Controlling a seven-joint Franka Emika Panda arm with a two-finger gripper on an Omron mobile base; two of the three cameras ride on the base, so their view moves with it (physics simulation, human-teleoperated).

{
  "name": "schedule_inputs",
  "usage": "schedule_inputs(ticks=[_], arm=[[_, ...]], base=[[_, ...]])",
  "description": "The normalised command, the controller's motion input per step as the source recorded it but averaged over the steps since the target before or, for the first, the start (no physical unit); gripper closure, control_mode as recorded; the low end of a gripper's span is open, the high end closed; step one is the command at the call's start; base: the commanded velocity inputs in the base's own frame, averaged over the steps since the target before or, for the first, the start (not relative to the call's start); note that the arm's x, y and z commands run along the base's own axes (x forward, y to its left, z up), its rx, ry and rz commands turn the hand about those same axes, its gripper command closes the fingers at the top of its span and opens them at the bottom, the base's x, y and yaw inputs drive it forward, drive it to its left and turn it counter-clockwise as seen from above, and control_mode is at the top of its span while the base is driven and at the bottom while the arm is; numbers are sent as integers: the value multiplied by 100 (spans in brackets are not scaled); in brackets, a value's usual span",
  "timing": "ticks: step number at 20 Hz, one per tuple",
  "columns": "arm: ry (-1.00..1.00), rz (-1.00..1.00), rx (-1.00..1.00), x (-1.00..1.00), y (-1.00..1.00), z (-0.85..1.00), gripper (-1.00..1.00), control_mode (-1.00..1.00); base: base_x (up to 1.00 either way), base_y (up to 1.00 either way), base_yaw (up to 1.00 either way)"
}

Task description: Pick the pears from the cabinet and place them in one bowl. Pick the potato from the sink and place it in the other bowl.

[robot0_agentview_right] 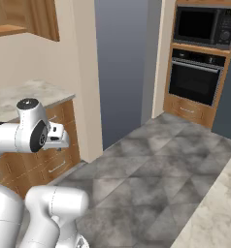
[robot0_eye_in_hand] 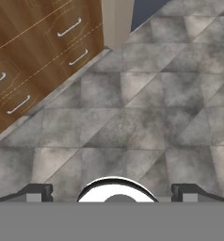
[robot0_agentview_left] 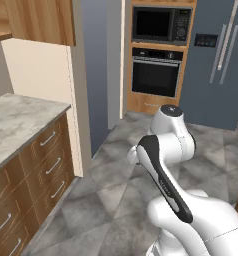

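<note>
My gripper point(robot0_eye_in_hand: 113, 193) hangs open over the grey tiled floor point(robot0_eye_in_hand: 132, 117), its two dark fingertips point(robot0_eye_in_hand: 38, 192) wide apart with nothing between them. The folded white arm carries the hand point(robot0_agentview_right: 57, 137) low in front of the drawers. A brown wood wall cabinet point(robot0_agentview_left: 41, 20) hangs at the upper left above the counter, and its corner point(robot0_agentview_right: 27, 17) also shows in the right base view. What it holds is hidden. The pears, the potato, the sink and the bowls are out of view.
A marble counter point(robot0_agentview_left: 16, 125) over wood drawers point(robot0_agentview_left: 46, 160) runs along the left. Across the floor stand a built-in oven point(robot0_agentview_left: 156, 72), a microwave point(robot0_agentview_left: 161, 25) and a grey fridge point(robot0_agentview_left: 221, 60). Another marble counter edge point(robot0_agentview_right: 219, 213) lies at the lower right.
</note>
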Motion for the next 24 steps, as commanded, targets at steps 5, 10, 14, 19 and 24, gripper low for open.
schedule_inputs(ticks=[5, 10, 14, 19, 24], arm=[[0, 0, 0, 0, 0, 0, -100, 100], [0, 0, 0, 0, 0, 0, -100, 100], [0, 0, 0, 0, 0, 0, -100, 100], [0, 0, 0, 0, 0, 0, -100, 100], [0, 0, 0, 0, 0, 0, -100, 100]], base=[[29, -15, 37], [51, -1, 36], [35, -10, 31], [57, -37, 22], [21, -8, 7]])
